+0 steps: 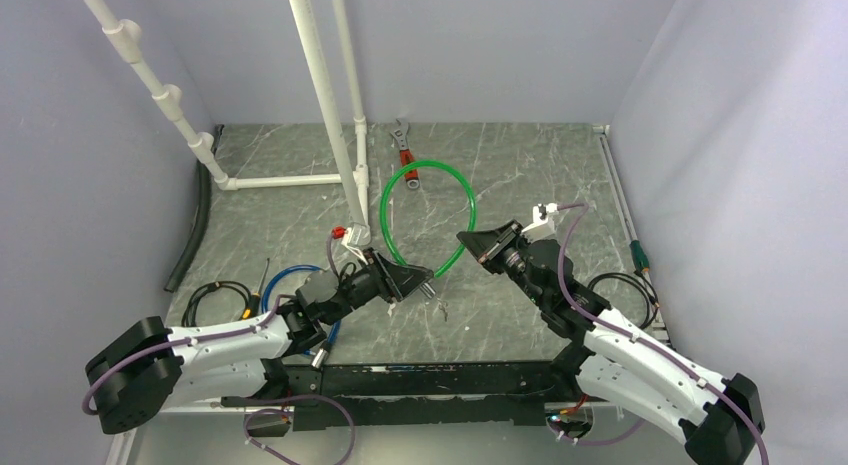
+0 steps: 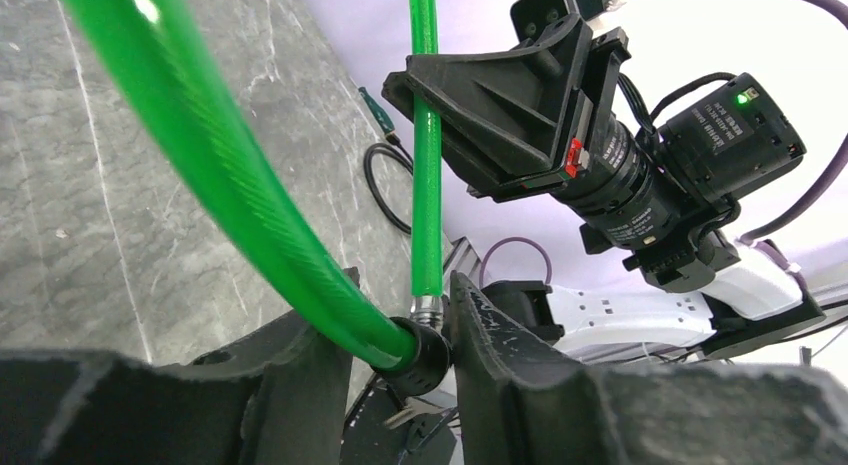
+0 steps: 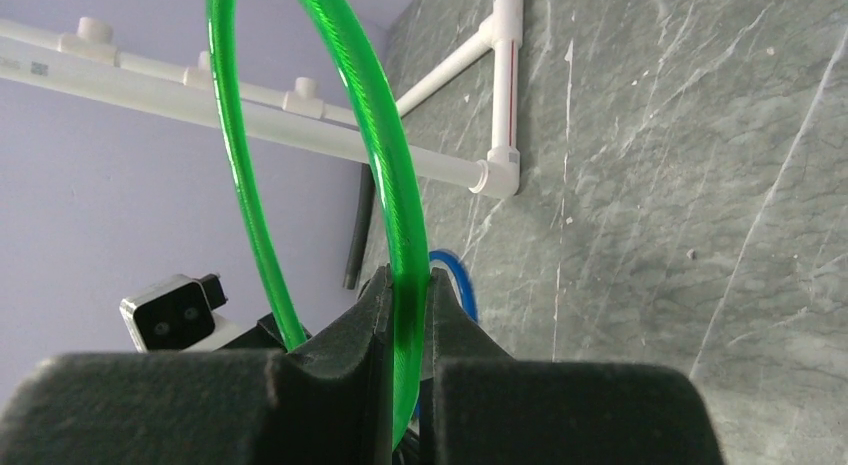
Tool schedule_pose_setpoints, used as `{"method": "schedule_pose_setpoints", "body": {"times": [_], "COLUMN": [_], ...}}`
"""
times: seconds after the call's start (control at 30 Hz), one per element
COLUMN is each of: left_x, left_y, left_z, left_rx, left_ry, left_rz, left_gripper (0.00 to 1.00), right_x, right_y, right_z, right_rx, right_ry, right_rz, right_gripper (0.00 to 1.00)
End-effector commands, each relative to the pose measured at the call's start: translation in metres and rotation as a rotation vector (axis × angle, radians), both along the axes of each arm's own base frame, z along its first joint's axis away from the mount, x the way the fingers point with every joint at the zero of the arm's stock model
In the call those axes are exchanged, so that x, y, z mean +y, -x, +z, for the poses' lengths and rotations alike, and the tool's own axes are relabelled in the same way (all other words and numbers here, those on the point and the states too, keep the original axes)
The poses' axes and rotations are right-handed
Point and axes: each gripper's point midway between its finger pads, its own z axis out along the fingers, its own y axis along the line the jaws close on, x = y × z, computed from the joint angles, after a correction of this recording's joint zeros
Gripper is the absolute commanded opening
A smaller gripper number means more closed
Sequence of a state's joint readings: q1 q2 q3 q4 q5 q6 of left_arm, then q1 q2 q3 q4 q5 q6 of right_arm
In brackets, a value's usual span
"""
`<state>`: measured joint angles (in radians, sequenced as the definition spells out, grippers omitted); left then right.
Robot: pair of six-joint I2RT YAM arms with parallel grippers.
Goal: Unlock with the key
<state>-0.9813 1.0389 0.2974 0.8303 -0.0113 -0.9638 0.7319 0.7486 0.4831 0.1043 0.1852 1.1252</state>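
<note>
Key [image 2: 410,416] hangs just below lock end [image 2: 420,353] of green cable [image 2: 230,185], lock end between left gripper [image 1: 418,283] jaws, half apart, gripping nothing; right gripper [image 3: 407,285] clamps green cable higher up; left arm nearer

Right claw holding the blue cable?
No, the right claw is clamped on the green cable; the blue cable sits beyond it, outside the fingers.
</note>
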Motion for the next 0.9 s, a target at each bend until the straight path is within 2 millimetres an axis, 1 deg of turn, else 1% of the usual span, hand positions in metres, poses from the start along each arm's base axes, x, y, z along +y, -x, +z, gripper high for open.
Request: {"method": "schedule_pose_setpoints", "body": {"times": [0.0, 0.1, 0.13, 0.27, 0.3, 0.33, 0.37, 0.4, 0.43, 0.47, 0.53, 0.67, 0.77, 0.8, 0.87], "left_x": [-0.005, -0.008, -0.009, -0.006, -0.005, -0.004, -0.002, 0.000, 0.003, 0.005, 0.007, 0.010, 0.012, 0.012, 0.011], "left_y": [0.002, 0.001, 0.000, -0.003, -0.003, -0.004, -0.005, -0.007, -0.010, -0.011, -0.014, -0.017, -0.018, -0.019, -0.020], "left_z": [0.018, 0.015, 0.015, 0.014, 0.015, 0.014, 0.017, 0.020, 0.023, 0.026, 0.031, 0.037, 0.041, 0.041, 0.040], "left_rx": [-0.030, -0.019, -0.016, -0.022, -0.024, -0.022, -0.029, -0.037, -0.040, -0.044, -0.054, -0.073, -0.081, -0.084, -0.081], "left_ry": [0.042, 0.037, 0.035, 0.030, 0.026, 0.018, 0.019, 0.022, 0.025, 0.029, 0.035, 0.058, 0.097, 0.108, 0.115], "left_rz": [-0.028, -0.032, -0.031, -0.011, -0.009, -0.005, 0.002, 0.010, 0.019, 0.027, 0.031, 0.026, 0.014, 0.009, 0.003], "left_gripper": [0.33, 0.02, 0.00, 0.00, 0.00, 0.00, 0.00, 0.00, 0.00, 0.00, 0.00, 0.00, 0.00, 0.00, 0.00], "right_x": [0.000, 0.000, 0.000, 0.002, 0.002, 0.002, 0.002, 0.002, 0.000, -0.002, -0.006, -0.011, -0.010, -0.006, 0.002], "right_y": [-0.004, -0.004, -0.004, 0.000, 0.002, 0.004, 0.006, 0.007, 0.009, 0.010, 0.014, 0.022, 0.027, 0.029, 0.033], "right_z": [0.046, 0.046, 0.045, 0.045, 0.046, 0.046, 0.046, 0.046, 0.045, 0.045, 0.044, 0.047, 0.036, 0.028, 0.020], "right_rx": [-0.101, -0.106, -0.105, -0.124, -0.136, -0.147, -0.162, -0.178, -0.186, -0.197, -0.215, -0.253, -0.215, -0.202, -0.173], "right_ry": [-0.098, -0.104, -0.103, -0.082, -0.069, -0.053, -0.034, -0.009, 0.019, 0.049, 0.085, 0.118, 0.093, 0.077, 0.030], "right_rz": [-0.020, -0.020, -0.018, 0.011, 0.023, 0.032, 0.043, 0.054, 0.060, 0.064, 0.071, 0.088, 0.106, 0.124, 0.159], "right_gripper": [0.00, 0.00, 0.00, 0.00, 0.05, 0.11, 0.23, 0.40, 0.54, 0.63, 0.73, 0.84, 0.85, 0.85, 0.85]}}
